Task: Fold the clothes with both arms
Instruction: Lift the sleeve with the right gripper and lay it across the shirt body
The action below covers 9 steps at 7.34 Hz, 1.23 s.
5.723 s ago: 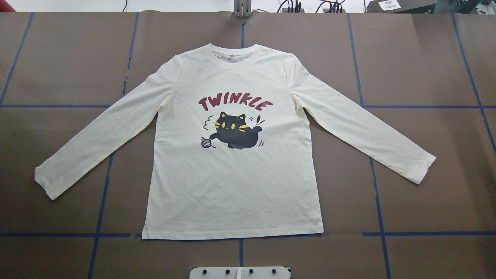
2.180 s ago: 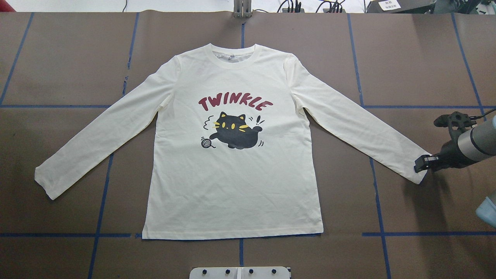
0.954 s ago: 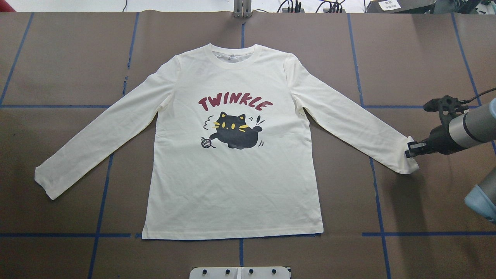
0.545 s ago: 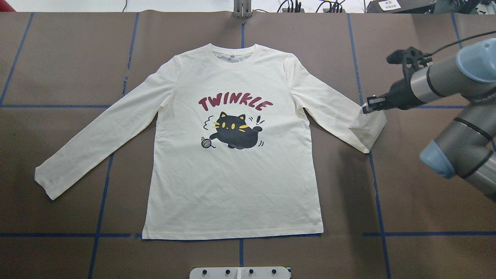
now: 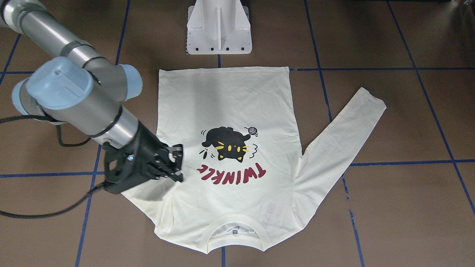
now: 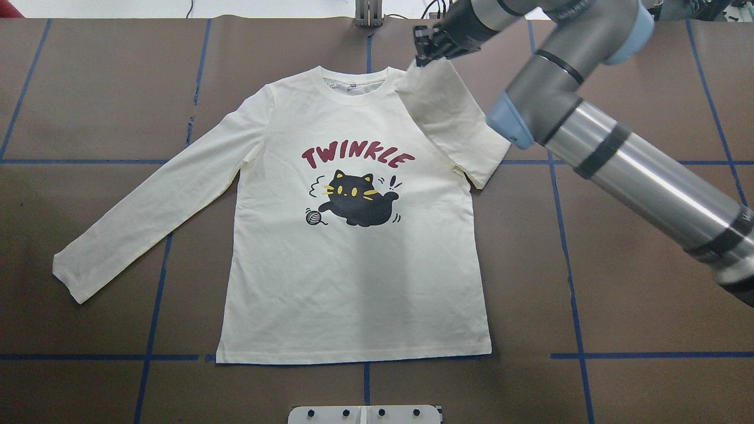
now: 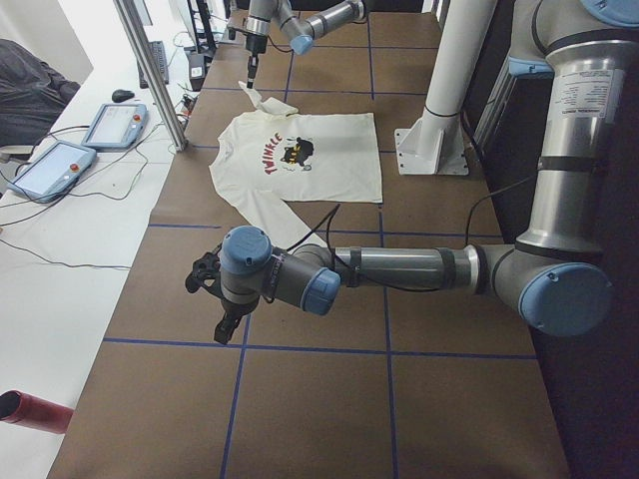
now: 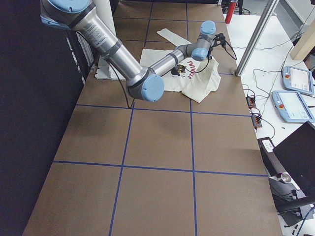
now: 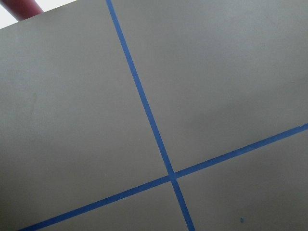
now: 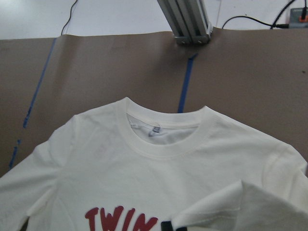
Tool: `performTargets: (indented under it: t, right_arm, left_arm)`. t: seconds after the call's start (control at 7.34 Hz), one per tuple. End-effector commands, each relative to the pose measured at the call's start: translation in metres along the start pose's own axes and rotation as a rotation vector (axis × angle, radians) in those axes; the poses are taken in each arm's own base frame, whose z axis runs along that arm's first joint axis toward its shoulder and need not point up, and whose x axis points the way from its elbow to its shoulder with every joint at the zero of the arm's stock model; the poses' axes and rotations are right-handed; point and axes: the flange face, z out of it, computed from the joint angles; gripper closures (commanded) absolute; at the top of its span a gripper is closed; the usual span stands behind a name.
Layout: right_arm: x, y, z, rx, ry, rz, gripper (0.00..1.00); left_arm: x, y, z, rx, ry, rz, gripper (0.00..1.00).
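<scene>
Cream-white long-sleeved cat-print T-shirt (image 6: 353, 282) lies flat mid-table, hem nearest the white pedestal base (image 6: 365, 414). Out toward 9 o'clock your left black two-finger gripper (image 7: 225, 324) hangs over brown tabletop (image 7: 300, 399); empty, open or closed unreadable. Farthest, at 1 o'clock, right gripper (image 6: 428, 50) clamps the sleeve (image 6: 456, 118), doubled back over the shoulder, likely to narrow the shirt.

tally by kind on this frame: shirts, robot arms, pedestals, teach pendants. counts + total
T-shirt: 1
Robot arms: 2 (left arm, right arm)
White pedestal: 1
Teach pendants: 2 (near pendant, far pendant)
Total: 6
</scene>
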Motion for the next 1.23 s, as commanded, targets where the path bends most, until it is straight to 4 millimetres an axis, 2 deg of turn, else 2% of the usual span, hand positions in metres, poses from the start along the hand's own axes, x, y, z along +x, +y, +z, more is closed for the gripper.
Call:
performTargets:
  t: [0.0,0.14,0.27,0.41,0.55,0.68,1.09]
  right_arm:
    - [-0.111,-0.051,0.04,-0.019,0.023,0.006,1.0]
    - [-0.159,-0.036,0.077,0.012,0.071,-0.017,1.0]
    - [-0.189,0.006,0.122,0.051,0.114,-0.056,1.0]
    - [-0.215,0.035,0.142,0.091,0.083,-0.097,1.0]
    - [-0.236,0.045,0.143,0.123,0.05,-0.118,1.0]
    - [-0.246,0.05,0.14,0.145,-0.005,-0.136,1.0]
    - [-0.253,0.059,0.141,0.157,-0.05,-0.147,1.0]
  left_arm:
    - [-0.001,0.001,0.002,-0.004,0.001,-0.003,0.0]
    - [-0.002,0.001,0.001,-0.002,0.0,-0.003,0.0]
    - [-0.002,0.001,0.001,-0.003,0.0,-0.002,0.0]
    - [-0.002,0.002,0.002,-0.004,-0.001,-0.002,0.0]
    - [-0.004,0.003,0.003,-0.006,0.0,-0.006,0.0]
    - [-0.007,0.005,0.008,-0.016,0.002,-0.013,0.0]
    - [-0.019,0.012,0.021,-0.004,0.001,-0.006,0.0]
